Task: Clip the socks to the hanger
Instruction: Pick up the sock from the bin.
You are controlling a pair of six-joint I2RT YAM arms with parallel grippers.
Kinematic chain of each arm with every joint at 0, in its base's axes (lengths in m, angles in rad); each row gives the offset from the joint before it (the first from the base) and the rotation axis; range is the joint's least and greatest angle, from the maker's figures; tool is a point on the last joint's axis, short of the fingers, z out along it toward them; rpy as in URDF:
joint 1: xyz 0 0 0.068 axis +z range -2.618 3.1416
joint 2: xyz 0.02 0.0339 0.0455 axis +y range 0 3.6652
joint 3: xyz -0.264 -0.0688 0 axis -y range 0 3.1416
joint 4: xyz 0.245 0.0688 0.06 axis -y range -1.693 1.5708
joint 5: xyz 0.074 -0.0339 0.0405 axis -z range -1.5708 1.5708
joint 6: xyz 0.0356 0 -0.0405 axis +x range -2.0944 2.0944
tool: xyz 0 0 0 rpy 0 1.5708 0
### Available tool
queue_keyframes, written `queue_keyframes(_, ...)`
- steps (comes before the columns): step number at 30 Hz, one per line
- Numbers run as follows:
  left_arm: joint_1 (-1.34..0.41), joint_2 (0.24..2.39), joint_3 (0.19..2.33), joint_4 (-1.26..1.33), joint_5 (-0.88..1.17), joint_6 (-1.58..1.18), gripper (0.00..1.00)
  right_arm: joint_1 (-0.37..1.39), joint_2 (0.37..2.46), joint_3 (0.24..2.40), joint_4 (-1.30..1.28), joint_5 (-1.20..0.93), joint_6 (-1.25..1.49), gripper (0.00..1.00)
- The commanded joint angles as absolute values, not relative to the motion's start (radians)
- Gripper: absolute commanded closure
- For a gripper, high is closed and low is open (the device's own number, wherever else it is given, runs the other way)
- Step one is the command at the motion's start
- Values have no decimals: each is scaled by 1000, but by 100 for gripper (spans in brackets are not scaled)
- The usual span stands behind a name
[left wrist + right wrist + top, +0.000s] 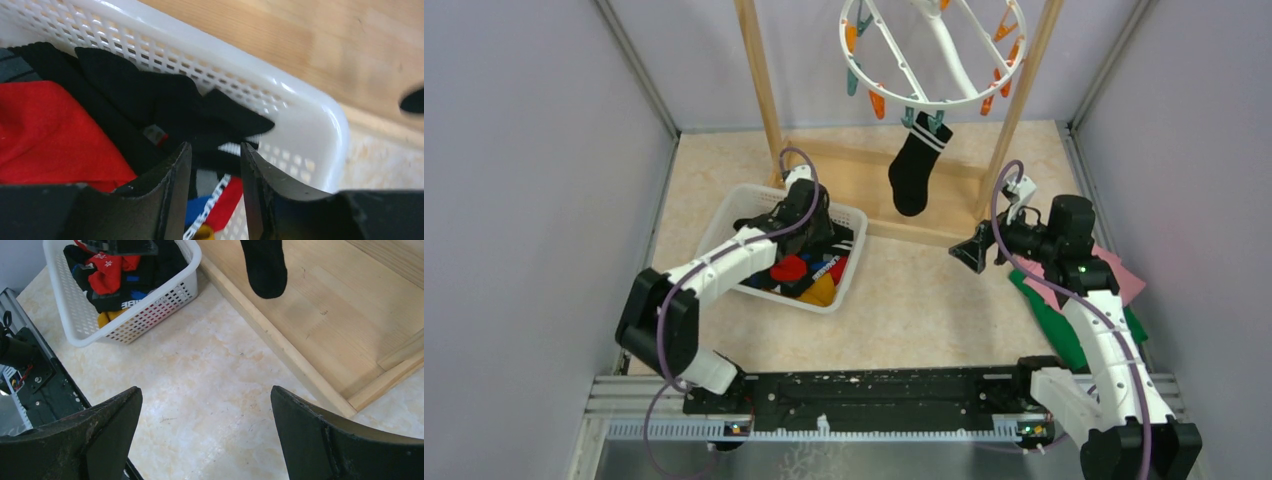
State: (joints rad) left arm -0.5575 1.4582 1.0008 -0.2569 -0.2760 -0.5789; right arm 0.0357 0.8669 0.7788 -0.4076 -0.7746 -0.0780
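where the left claw (pixel 215 150) dips into the white basket (pixel 300 100), a black sock (pixel 175 100) lies right between its two fingers; they are a little apart and i cannot tell if they pinch it. the basket also holds a red sock (pixel 789 268) and a yellow sock (pixel 822 290). the right claw (pixel 205 392) hangs wide apart over the floor (pixel 210 340), holding nothing. one black striped sock (pixel 914 165) hangs clipped on the white hanger (pixel 948 48)
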Motion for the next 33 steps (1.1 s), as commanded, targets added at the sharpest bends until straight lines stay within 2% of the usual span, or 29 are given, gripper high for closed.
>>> queue_keyframes(1, -545, 1588, 1111, -283, -390, -793, 51, 26, 867, 775, -356, -799, -86, 2)
queue_keyframes(5, -532, 1683, 1166, -259, -361, -828, 38, 26, 862, 756, -336, -804, -79, 2)
queue_keyframes(9, -514, 1739, 1175, -211, -355, -867, 37, 26, 876, 747, -314, -814, -70, 2)
queue_keyframes(13, -505, 1799, 1217, -275, -376, -901, 51, 25, 891, 759, -314, -819, -70, 2)
queue_keyframes(14, -504, 1803, 1219, -280, -381, -903, 59, 26, 891, 763, -317, -820, -71, 2)
queue_keyframes(16, -503, 1783, 1210, -269, -384, -895, 85, 26, 889, 765, -320, -823, -71, 2)
queue_keyframes(17, -503, 1759, 1205, -261, -382, -879, 92, 26, 888, 765, -322, -825, -72, 2)
queue_keyframes(19, -502, 1691, 1194, -247, -371, -841, 100, 25, 886, 763, -322, -829, -72, 2)
queue_keyframes(26, -502, 1419, 1110, -178, -233, -571, 100, 25, 858, 753, -303, -874, -77, 2)
queue_keyframes(33, -501, 1171, 981, -120, -49, -422, 100, 28, 826, 761, -290, -1084, -172, 2)
